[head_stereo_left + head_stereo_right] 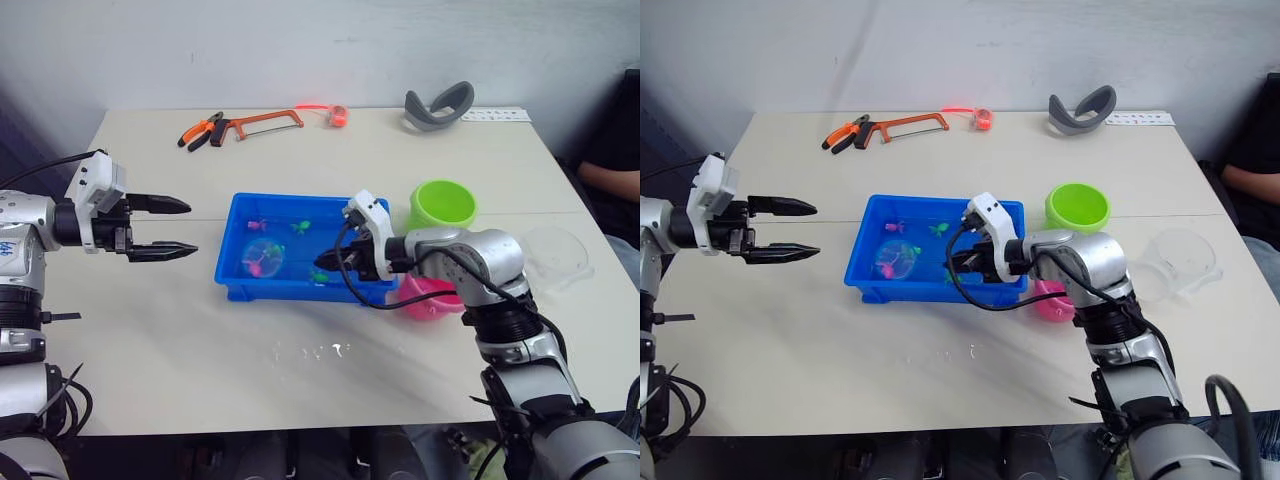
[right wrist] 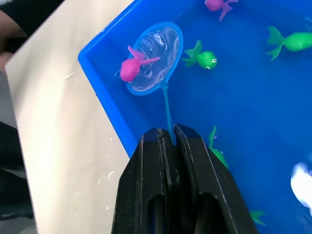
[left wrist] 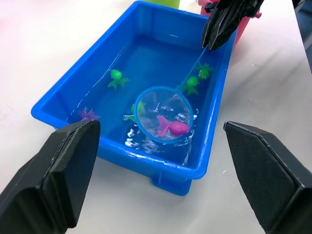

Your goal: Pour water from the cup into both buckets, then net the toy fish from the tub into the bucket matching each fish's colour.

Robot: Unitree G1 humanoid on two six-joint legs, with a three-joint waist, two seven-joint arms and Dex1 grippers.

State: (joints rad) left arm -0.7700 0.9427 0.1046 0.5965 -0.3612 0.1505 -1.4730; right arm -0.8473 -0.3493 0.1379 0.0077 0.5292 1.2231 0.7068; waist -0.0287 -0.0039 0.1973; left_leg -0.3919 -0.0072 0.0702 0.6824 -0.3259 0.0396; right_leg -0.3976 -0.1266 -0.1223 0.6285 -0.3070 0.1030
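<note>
Right wrist view, item one: my right pincer [image 2: 166, 139], fingers pressed together on the thin handle of a small blue-rimmed net [image 2: 153, 57]. Item two: the net's hoop lies in the tub [image 1: 232, 262], near the long wall on my side, with one pink fish [image 2: 130, 67] in the mesh. Item three: loose fish in the tub's water, several green, among them a green fish [image 2: 202, 58] just beside the hoop, and a pink one towards the far wall. Item four: my left pincer [image 1: 160, 229], fingers wide apart and holding nothing, hovering over the worktop [image 1: 180, 340] beside the tub's left end. Item five: the green bucket [image 1: 442, 205] behind the tub's right end, and the pink bucket [image 1: 428, 299] at the tub's near right corner, partly hidden by my right arm. Item six: the cup [image 1: 555, 256], far right on the worktop. Step in hand, by my judgement: netting, with a pink fish caught. Next move calls for lifting the net level so the fish stays in, carrying it to the pink bucket, then tipping it out.
</note>
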